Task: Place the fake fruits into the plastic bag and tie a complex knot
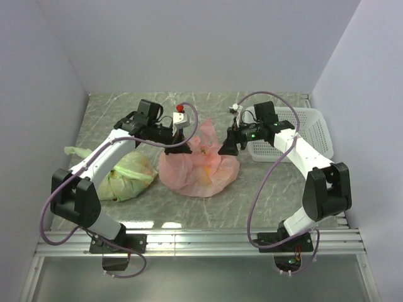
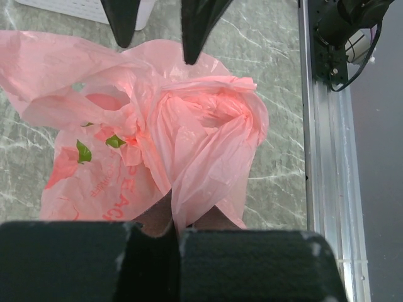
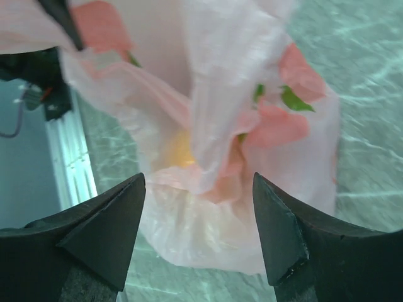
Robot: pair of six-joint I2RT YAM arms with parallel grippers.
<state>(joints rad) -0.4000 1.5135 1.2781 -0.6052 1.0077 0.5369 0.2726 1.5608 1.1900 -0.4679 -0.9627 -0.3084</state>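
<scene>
The salmon-pink plastic bag (image 1: 198, 168) lies slumped mid-table. My left gripper (image 1: 171, 149) is shut on a strip of its upper film (image 2: 189, 189), seen pinched at the jaws (image 2: 175, 225) in the left wrist view. My right gripper (image 1: 228, 148) hangs open at the bag's right side, its fingers (image 3: 126, 214) spread with the bag's film (image 3: 214, 126) just ahead and nothing gripped. A yellow fake fruit (image 3: 179, 151) glows through the film; the other fruits are hidden. The handles bunch in a loose twist (image 2: 140, 135); I cannot make out a finished knot.
A pale green tied bag (image 1: 129, 173) lies left of the pink one, under the left arm. A white slatted basket (image 1: 299, 132) stands at the right behind the right arm. A small white box with a red knob (image 1: 181, 117) sits on top of my left gripper. A metal rail (image 2: 324, 145) edges the table.
</scene>
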